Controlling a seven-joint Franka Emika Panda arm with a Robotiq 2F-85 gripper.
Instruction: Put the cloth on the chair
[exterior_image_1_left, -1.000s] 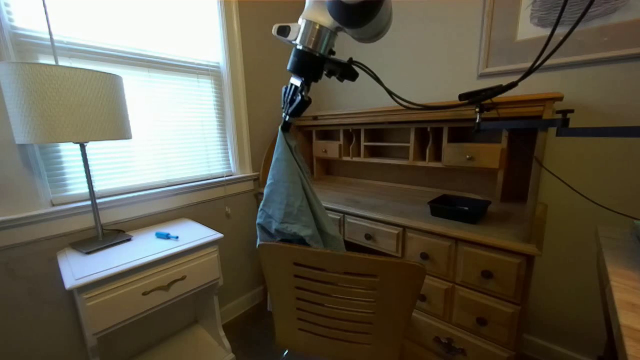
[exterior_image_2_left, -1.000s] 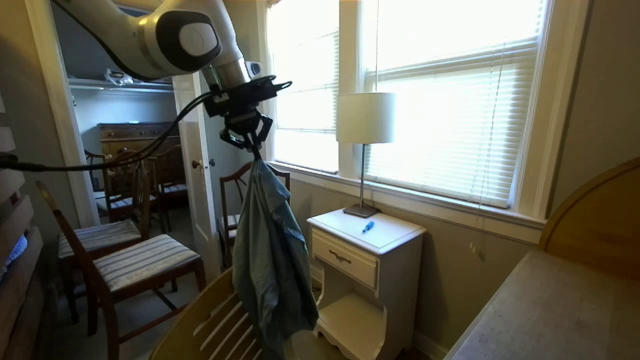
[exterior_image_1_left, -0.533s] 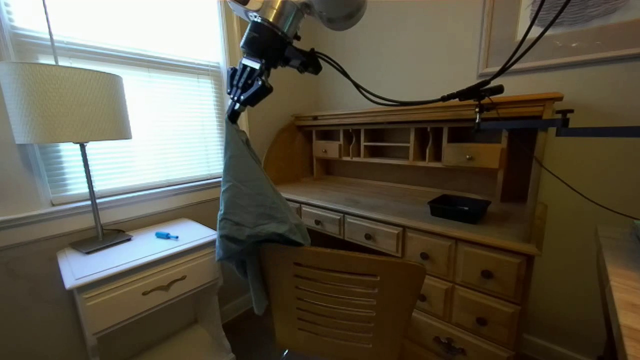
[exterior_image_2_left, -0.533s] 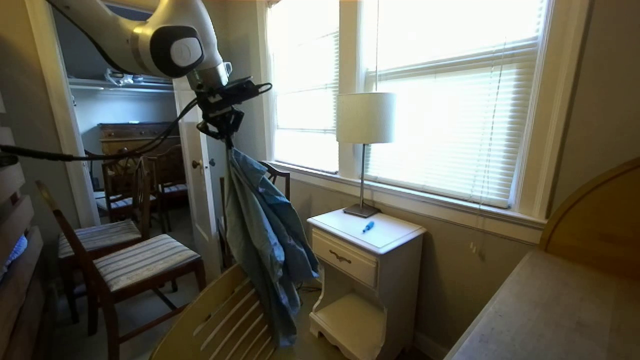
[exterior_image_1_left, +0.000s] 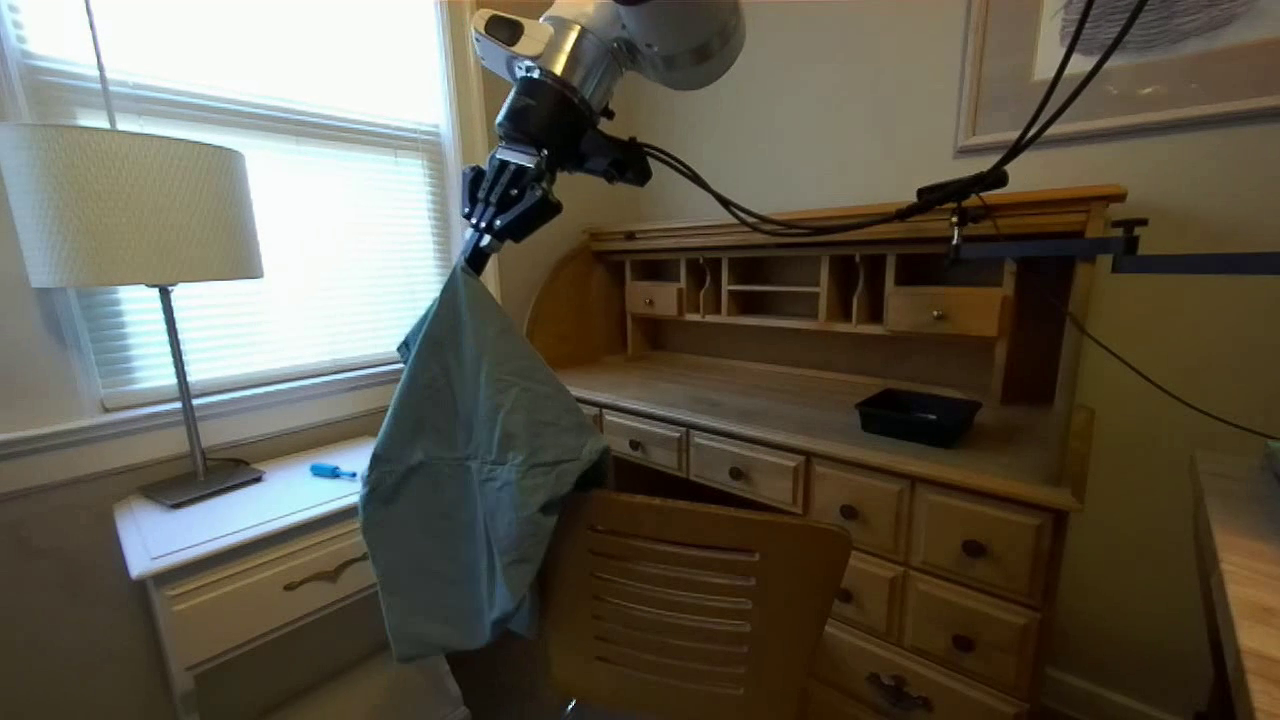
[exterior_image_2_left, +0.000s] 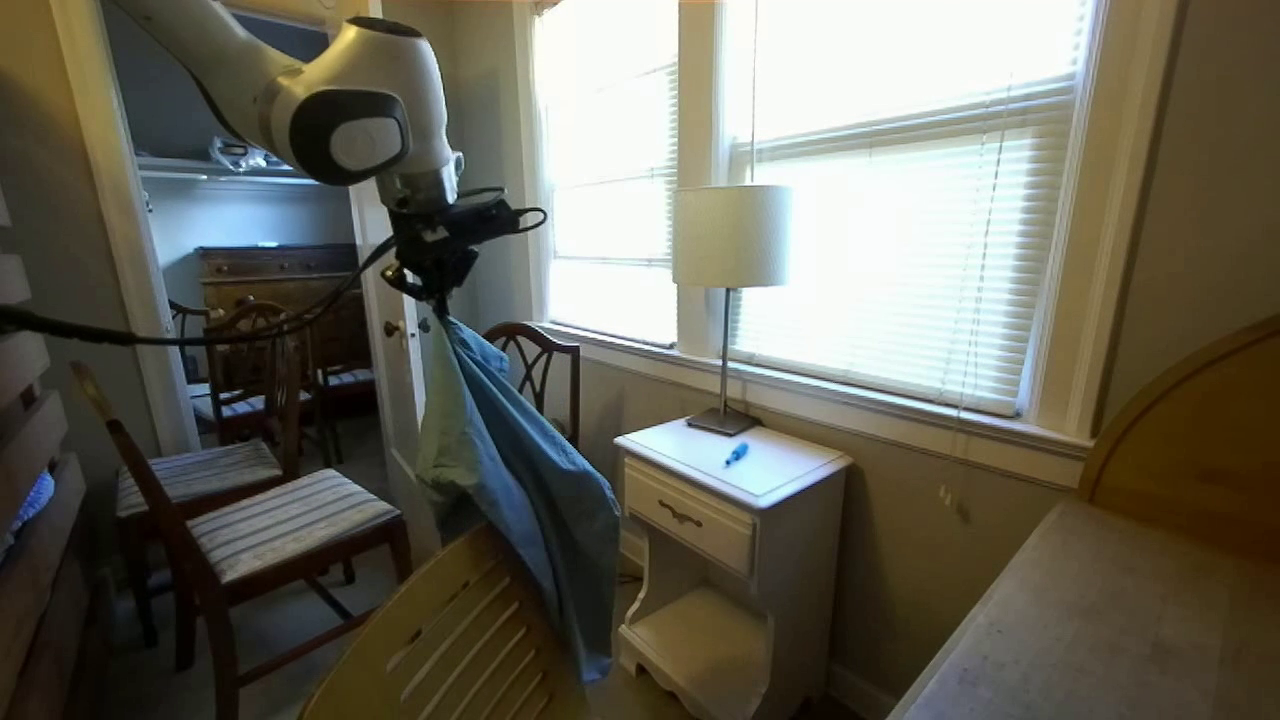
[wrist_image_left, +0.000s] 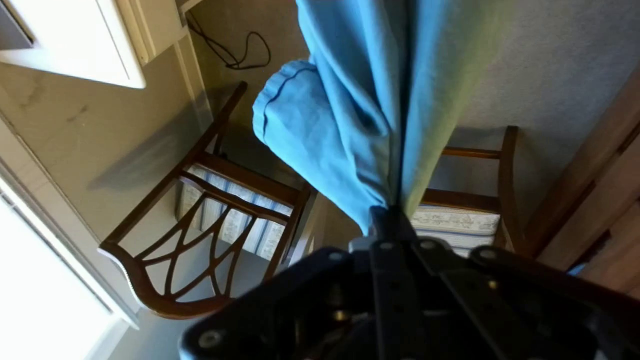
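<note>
from here, i have my gripper (exterior_image_1_left: 478, 258) pinching the top of the cloth (exterior_image_1_left: 480, 460) tight. the cloth hangs down by the side of the chair (exterior_image_1_left: 690, 605); i can't tell if they touch. on the desk (exterior_image_1_left: 740, 392) i see a black box (exterior_image_1_left: 918, 417). a lamp (exterior_image_2_left: 731, 238) and a blue thing (exterior_image_2_left: 737, 455) are on the white stand (exterior_image_2_left: 797, 590).

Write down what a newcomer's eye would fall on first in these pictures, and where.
Probably the big blue cloth, hanging from the closed gripper at one edge of the tan chair. Next, the window, glaring white behind the lamp in both exterior views. Perhaps then the small bright-blue object on the white nightstand.
</note>
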